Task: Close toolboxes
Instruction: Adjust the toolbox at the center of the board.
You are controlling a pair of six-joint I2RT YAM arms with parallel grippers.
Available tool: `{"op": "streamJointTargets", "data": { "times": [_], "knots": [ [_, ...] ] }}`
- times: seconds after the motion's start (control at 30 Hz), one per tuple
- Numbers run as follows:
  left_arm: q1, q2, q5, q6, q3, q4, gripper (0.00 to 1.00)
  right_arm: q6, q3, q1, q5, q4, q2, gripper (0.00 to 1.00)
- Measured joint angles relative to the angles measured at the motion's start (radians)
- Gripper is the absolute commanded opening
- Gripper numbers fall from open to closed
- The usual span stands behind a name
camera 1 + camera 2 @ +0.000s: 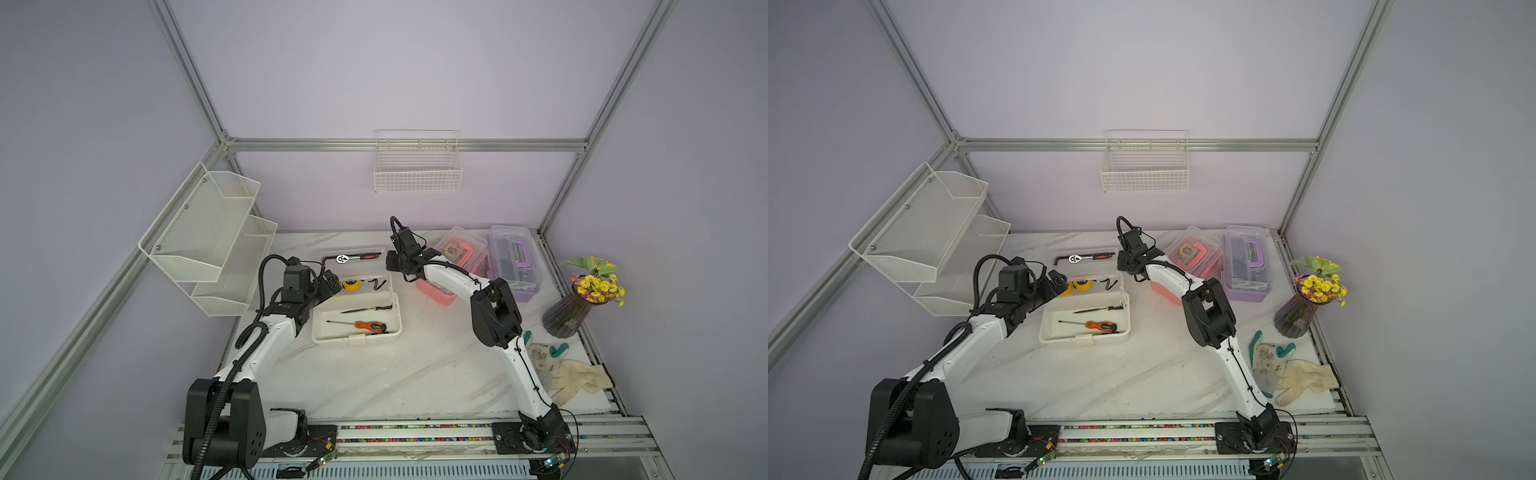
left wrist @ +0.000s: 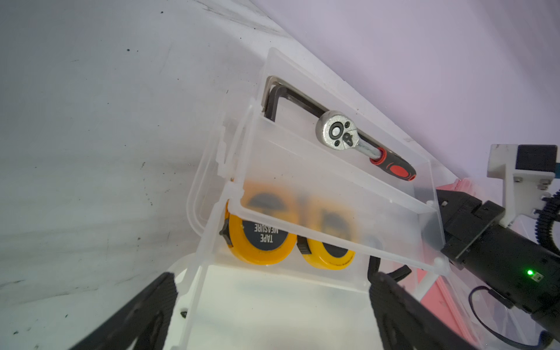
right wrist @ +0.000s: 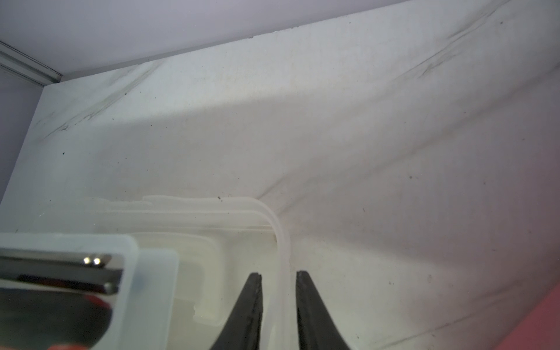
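The white toolbox's [image 1: 328, 336] lid [image 3: 280, 239] is straddled by the right gripper [image 3: 278, 274]; a pinch cannot be confirmed. The left gripper [image 2: 272, 277] is spread wide.

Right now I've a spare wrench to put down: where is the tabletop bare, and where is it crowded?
Bare: the wide stretch of table between the white toolbox and the front rail. Crowded: the right side, with the pink toolbox, purple toolbox, vase and gloves.

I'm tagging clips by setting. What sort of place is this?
Probably a robot lab cell dressed as a workshop: an aluminium frame with plain walls, two arms mounted at the table edge, and an open toolbox holding tools.
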Motion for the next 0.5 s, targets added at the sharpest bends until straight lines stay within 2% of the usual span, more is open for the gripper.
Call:
{"op": "streamJointTargets", "data": {
  "times": [0.27, 0.5],
  "knots": [
    [0.01, 0.002, -0.08, -0.003, -0.051, 0.092, 1.0, 0.018, -0.028, -0.004, -0.005, 0.037, -0.004, 0.21],
    [0.021, 0.037, -0.078, -0.002, -0.051, 0.198, 1.0, 0.057, -0.127, -0.01, -0.027, 0.146, -0.043, 0.22]
  ]
}}
